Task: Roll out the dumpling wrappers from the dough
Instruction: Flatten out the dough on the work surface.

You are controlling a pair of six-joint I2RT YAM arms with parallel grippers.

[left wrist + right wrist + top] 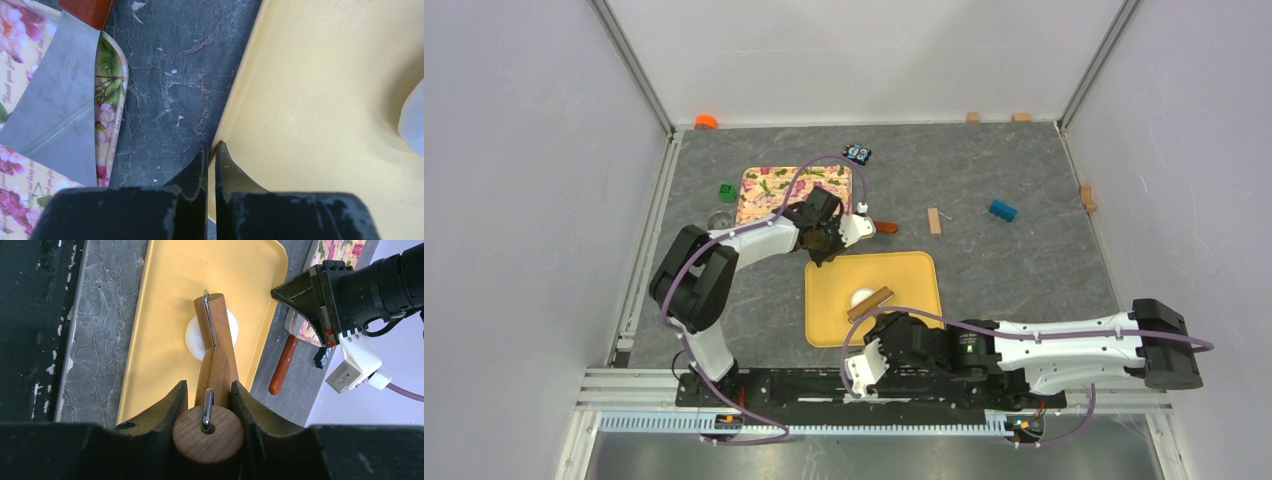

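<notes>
Yellow plastic board [914, 275] lies in the middle of the grey surface [1024, 260]. On it sits a thick, rounded white lump of dough. A wooden rolling pin [216, 350] lies across the lump, with its far end over the dough. The right pincer [207, 390] is closed on the near end of the pin, one finger on each side. The left pincer [210, 152] is shut with only a slit between its jaws, and its tips are down at the board's far-left rim. Whether it pinches that rim I cannot tell. Just beside it, a steel blade [55, 100] with a brown handle lies on a floral tray [107, 125].
</notes>
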